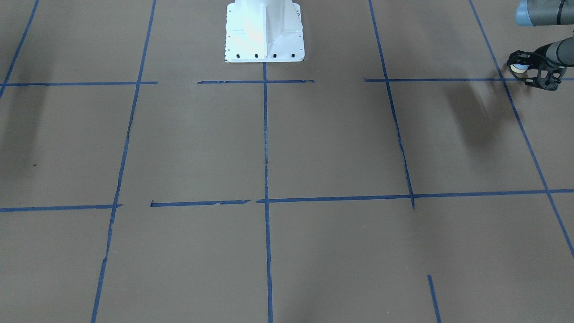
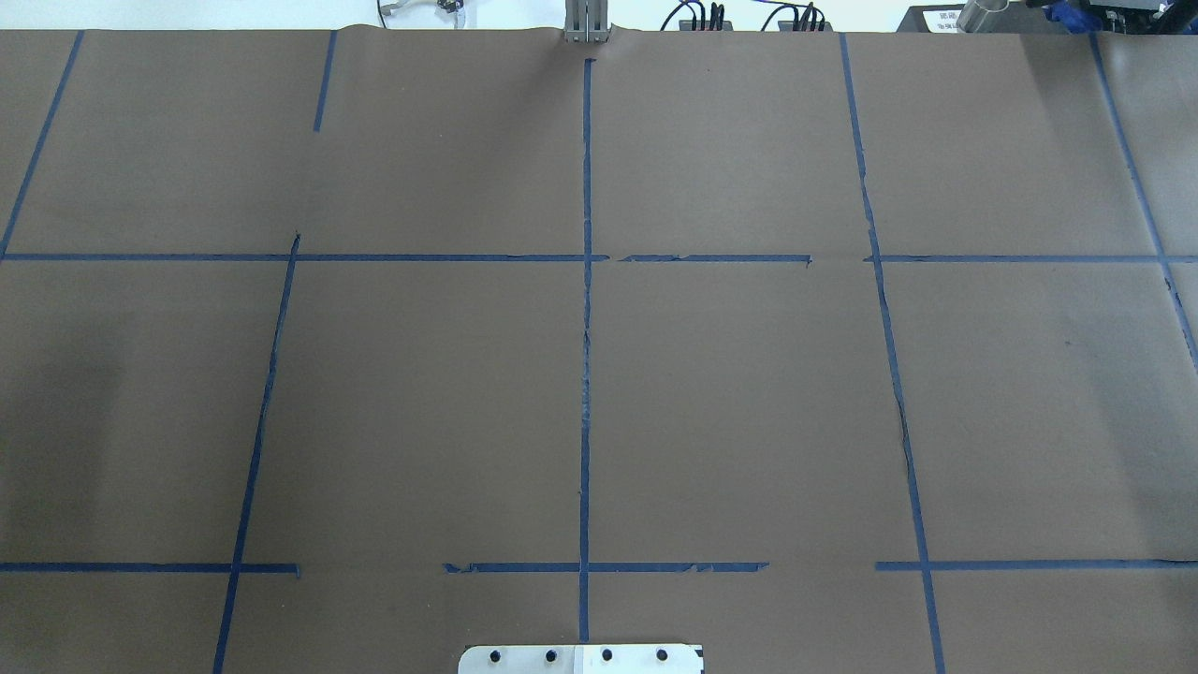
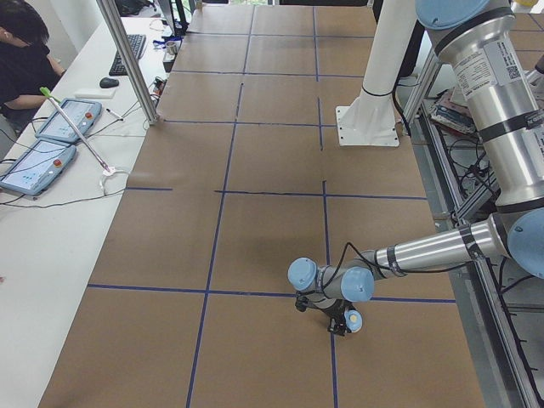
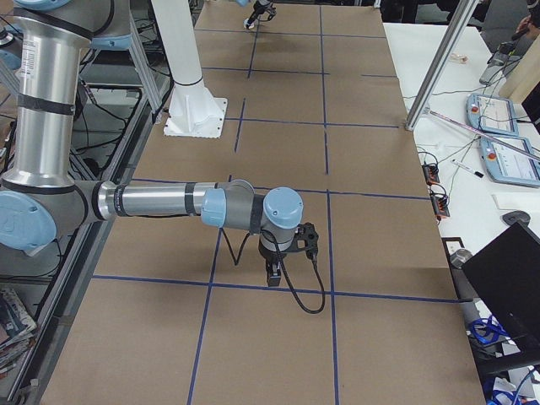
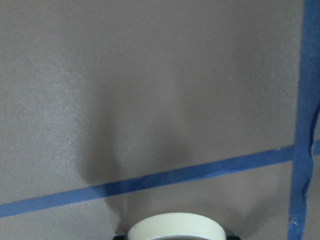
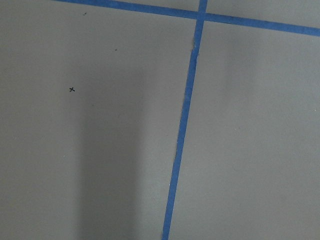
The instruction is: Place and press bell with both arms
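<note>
two arms stand at this brown bench (image 2: 749, 393), one towards each end, and blue tape lines (image 2: 586, 374) divide its surface into large squares.

starting at the robot's own left, the left arm (image 3: 433, 246) reaches low over the bench with its forearm nearly level. the left claw (image 1: 524, 71) is pinched on the bell (image 3: 354, 320), which shows light blue with a cream spot among the black fingers. in the left wrist view the bell appears only as a cream curved rim at the bottom edge, with a soft shadow on the bench beyond it and a tape crossing off to the right. the bell sits near that crossing, close to the bench's left end. whether it touches the surface i cannot tell.

in the middle, at the robot's edge of the bench, the white pedestal (image 1: 264, 31) is bolted down on the centre tape line.

further right, the right arm (image 4: 160, 201) stretches level over the bench and its right claw (image 4: 274, 272) points straight down just above a tape line, well apart from the bell. a black cable (image 4: 299, 295) loops beside it. i cannot tell whether this claw is spread or pressed together. its wrist view shows only bench, tape and a small cross mark (image 6: 72, 89).
</note>
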Motion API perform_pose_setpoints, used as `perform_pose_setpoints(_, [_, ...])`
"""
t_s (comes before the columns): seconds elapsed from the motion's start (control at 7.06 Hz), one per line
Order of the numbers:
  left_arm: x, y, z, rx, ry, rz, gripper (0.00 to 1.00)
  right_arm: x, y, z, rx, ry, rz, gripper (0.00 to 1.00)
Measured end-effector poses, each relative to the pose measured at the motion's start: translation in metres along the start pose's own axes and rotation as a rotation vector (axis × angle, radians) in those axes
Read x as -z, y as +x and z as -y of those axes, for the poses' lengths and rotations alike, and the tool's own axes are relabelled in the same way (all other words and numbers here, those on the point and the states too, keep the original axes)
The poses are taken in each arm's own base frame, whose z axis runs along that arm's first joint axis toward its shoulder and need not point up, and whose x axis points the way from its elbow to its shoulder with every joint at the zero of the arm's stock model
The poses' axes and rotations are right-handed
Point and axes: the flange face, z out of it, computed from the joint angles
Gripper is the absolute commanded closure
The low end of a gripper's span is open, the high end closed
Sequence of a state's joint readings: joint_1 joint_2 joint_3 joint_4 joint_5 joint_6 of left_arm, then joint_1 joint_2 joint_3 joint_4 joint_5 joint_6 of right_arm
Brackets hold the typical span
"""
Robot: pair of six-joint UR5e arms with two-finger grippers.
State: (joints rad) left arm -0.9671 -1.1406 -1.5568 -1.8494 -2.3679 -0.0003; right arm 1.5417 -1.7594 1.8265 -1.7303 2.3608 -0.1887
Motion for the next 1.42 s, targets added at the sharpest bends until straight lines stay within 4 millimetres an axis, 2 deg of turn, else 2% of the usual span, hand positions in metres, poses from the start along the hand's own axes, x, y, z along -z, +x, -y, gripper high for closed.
perform_pose_setpoints(0.14, [0.023,0.022,0.008,-0.004,0.050,0.002,0.97,0.000,0.000,0.000,0.001,0.001,0.000,0.00])
perform_pose_setpoints(0.57, [0.126,0.122,0.044,0.167,0.264,-0.025,0.97,0.001,-0.001,0.000,0.001,0.002,0.000,0.00])
perform_pose_setpoints(0.99, [0.216,0.223,0.128,0.322,0.423,-0.132,0.97,0.002,-0.002,0.001,-0.001,0.004,-0.001,0.00])
perform_pose_setpoints(1.13, [0.241,0.265,0.160,0.351,0.441,-0.148,0.97,0.002,-0.002,0.001,-0.001,0.004,-0.001,0.00])
perform_pose_setpoints(1.42, [0.277,0.386,0.232,0.417,0.444,-0.153,0.98,0.002,-0.002,0.001,-0.002,0.004,-0.002,0.00])
